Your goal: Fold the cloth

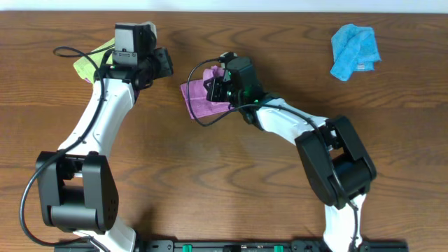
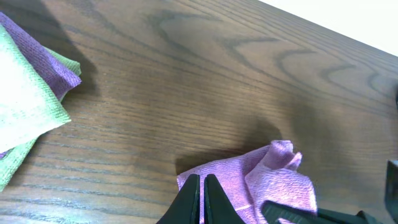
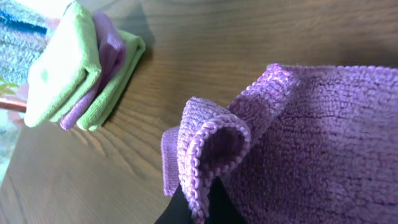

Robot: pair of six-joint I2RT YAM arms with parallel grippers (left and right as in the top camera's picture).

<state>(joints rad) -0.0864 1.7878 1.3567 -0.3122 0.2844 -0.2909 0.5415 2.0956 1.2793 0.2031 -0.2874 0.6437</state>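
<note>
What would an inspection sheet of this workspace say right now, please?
Surface: wooden table, no spills seen.
Job's things: cloth, purple, crumpled, one edge curled up, not yet folded.
Clutter: green cloths stacked with a purple layer, far left by the left arm; blue cloth, bunched, far right.
Grippers: left gripper shut in the air, clear of the cloth; right gripper shut on the cloth's raised edge.
Cables: black cables loop loosely at both arms.
Surroundings: white background beyond the far edge.

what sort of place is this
Probably a robotics lab bench: a wooden table, a left arm and right arm mounted at its edge, and loose cloths: purple cloth, blue cloth.
</note>
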